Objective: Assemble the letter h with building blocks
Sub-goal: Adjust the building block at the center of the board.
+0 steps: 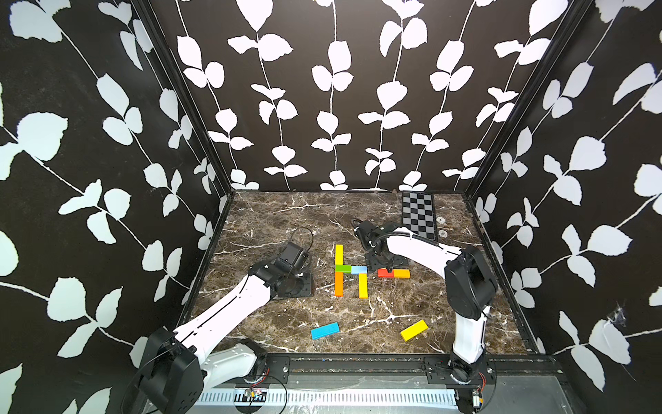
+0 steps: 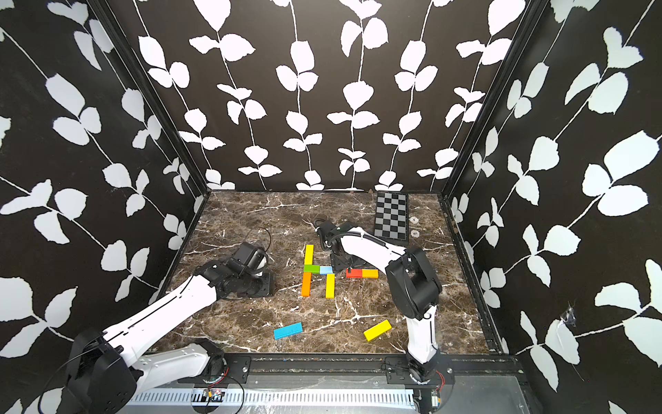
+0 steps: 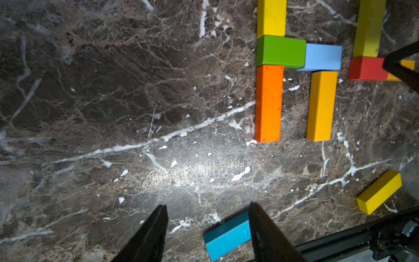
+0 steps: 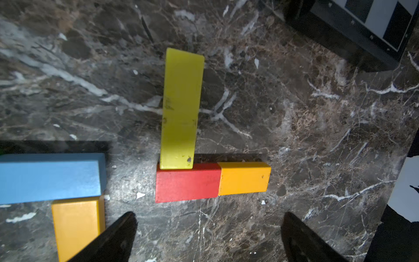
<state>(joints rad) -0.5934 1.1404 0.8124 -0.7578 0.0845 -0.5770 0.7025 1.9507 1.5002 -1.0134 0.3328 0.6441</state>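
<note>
The right gripper point(image 4: 208, 214) is spread wide with nothing between its fingers but bare marble tabletop point(image 4: 317, 136). Just ahead of the fingertips lies a red block point(image 4: 188, 182). An orange-yellow short block point(image 4: 243, 178) touches its end, and a lime long block point(image 4: 181, 108) butts against its far edge. Close beside one finger sit the light blue block point(image 4: 49, 178) and the amber long block point(image 4: 77, 226). These form the h together with the green block point(image 1: 343, 268), the orange long block point(image 1: 339, 284) and the yellow long block point(image 1: 339, 253).

To my eye the danger is the pull-away. Nothing locks these blocks together, so a low finger could clip the red block or nudge the light blue one and skew the letter.

The left gripper point(image 3: 207, 205) hangs about half open and empty, with a blue block point(image 3: 226, 236) on the table beyond its fingers.
</note>
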